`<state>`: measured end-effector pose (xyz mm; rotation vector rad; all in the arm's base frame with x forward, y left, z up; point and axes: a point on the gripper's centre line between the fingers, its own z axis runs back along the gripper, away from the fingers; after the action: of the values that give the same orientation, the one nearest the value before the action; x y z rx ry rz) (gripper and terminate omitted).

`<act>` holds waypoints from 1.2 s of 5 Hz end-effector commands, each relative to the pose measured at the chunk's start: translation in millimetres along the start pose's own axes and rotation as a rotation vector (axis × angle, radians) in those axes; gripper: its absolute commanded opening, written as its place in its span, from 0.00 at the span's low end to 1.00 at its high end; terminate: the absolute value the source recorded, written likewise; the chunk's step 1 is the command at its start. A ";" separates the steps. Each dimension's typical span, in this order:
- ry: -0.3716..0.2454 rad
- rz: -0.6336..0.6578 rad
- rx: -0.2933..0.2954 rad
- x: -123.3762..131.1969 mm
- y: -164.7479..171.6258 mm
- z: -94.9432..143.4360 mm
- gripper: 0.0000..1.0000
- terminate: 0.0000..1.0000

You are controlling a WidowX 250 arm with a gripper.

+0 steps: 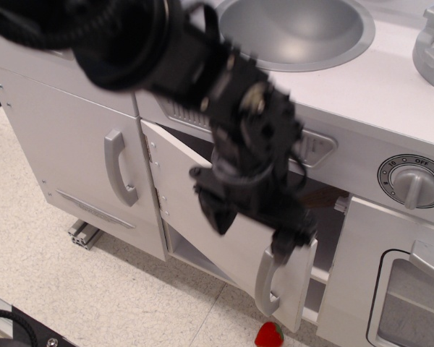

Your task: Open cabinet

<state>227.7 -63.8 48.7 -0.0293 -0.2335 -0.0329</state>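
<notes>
Light grey cabinet (184, 195), grey handle (266, 282); black arm (166, 50); red strawberry (269, 335); speckled beige floor (72, 289).

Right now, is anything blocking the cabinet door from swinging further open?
Nothing visible does. The cabinet door hangs partly open, with the gripper at the top of its handle. The strawberry lies on the floor just below the door's free edge.
</notes>
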 end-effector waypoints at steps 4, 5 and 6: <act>-0.123 0.005 -0.035 64.3 -16.1 -44.4 1.00 0.00; -0.073 0.016 -0.009 41.8 -7.3 -49.2 1.00 0.00; -0.031 0.053 0.032 15.8 5.8 -51.7 1.00 0.00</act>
<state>245.2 -59.7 -11.1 0.0067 -0.2195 0.0219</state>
